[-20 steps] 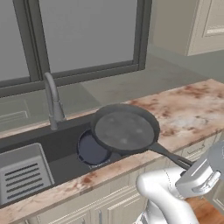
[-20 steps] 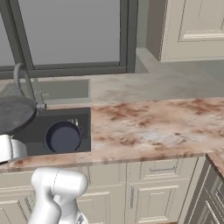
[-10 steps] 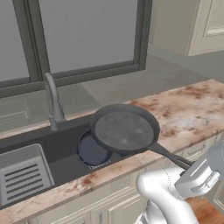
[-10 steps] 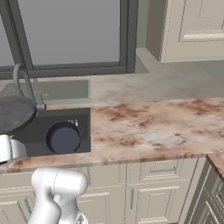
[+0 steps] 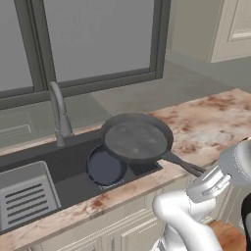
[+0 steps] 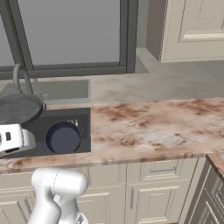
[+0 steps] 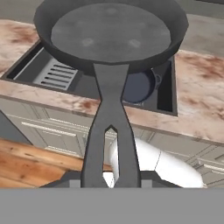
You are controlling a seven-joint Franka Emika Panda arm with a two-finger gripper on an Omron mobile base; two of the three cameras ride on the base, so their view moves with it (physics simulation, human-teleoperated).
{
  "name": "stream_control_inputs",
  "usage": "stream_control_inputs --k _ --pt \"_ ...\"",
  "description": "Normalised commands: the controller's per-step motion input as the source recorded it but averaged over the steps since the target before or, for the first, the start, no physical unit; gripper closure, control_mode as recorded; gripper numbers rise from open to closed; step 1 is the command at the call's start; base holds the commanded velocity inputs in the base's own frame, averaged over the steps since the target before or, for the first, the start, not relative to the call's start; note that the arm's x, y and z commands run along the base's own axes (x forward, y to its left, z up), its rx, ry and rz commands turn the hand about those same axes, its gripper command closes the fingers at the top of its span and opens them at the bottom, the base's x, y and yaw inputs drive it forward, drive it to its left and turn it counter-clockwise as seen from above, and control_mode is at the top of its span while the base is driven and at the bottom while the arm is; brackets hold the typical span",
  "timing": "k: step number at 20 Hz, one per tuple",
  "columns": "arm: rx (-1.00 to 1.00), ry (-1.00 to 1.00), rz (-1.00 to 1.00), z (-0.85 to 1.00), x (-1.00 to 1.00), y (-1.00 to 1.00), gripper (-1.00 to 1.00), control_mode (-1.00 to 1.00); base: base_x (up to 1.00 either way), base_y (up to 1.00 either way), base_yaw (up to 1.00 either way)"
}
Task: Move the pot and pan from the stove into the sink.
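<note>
So starting at the left edge of the left base view, the grey slotted rack (image 5: 25, 197) sits in the 9 o'clock end of the sink (image 5: 73, 164), with the curved faucet (image 5: 59, 113) standing on the rim behind it at roughly 11 o'clock. Moving right, the pot (image 5: 105, 166) is down on the basin floor, upright, dark blue inside. The pan (image 5: 138, 137) is held up in the air above it, overlapping the pot's 2 o'clock side and hanging partly over the basin's right rim, more or less level. Its long handle runs out toward 4 o'clock across the speckled counter (image 5: 206, 127) edge to the gripper (image 5: 200, 172). In the hand view the pan (image 7: 109, 33) fills the top and its slotted handle comes straight down to 6 o'clock, where the jaws are pinching it from both sides. Right base view has the pot (image 6: 64, 137) in the sink (image 6: 83, 131) and the pan (image 6: 18, 109) off at 9 o'clock
</note>
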Motion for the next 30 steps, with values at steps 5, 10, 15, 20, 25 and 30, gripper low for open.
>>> stream_control_inputs --k 5,10,15,20,25,30 --pt "-0.04 0.08 0.00 -0.13 0.20 0.00 1.00 -1.00 0.00 0.00 0.00" --pt "-0.05 0.07 0.00 -0.12 0.03 0.00 1.00 -1.00 0.00 0.00 0.00" --pt "-0.05 0.03 0.00 -0.08 0.02 0.00 1.00 -1.00 0.00 0.00 0.00" --pt "-0.02 0.05 0.00 -0.06 0.20 0.00 1.00 -1.00 0.00 0.00 0.00" --pt "0.00 0.08 0.00 0.00 0.34 0.00 1.00 -1.00 0.00 0.00 0.00" --pt "0.00 0.10 0.00 -0.01 0.43 -0.02 1.00 -1.00 0.00 0.00 0.00"
